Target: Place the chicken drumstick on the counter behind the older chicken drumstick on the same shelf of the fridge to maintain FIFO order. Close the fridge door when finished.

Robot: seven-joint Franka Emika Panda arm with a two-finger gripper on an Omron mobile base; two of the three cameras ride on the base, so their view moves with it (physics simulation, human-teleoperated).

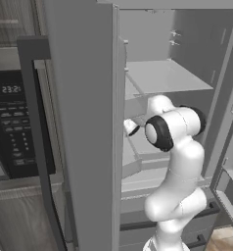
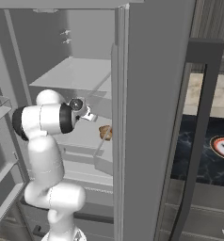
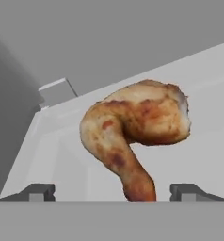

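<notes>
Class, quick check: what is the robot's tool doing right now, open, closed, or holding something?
Tool: open, fingertips spread wide, short of the chicken drumstick, not clamped on it.

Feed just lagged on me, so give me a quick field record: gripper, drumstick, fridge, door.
gripper: gripper open, fingertips spread wide
drumstick: chicken drumstick lies beyond the fingertips, not clamped
location: on a fridge shelf
second drumstick: cannot tell
fridge: fridge open, arm reaching inside
door: fridge door not yet closed
</notes>
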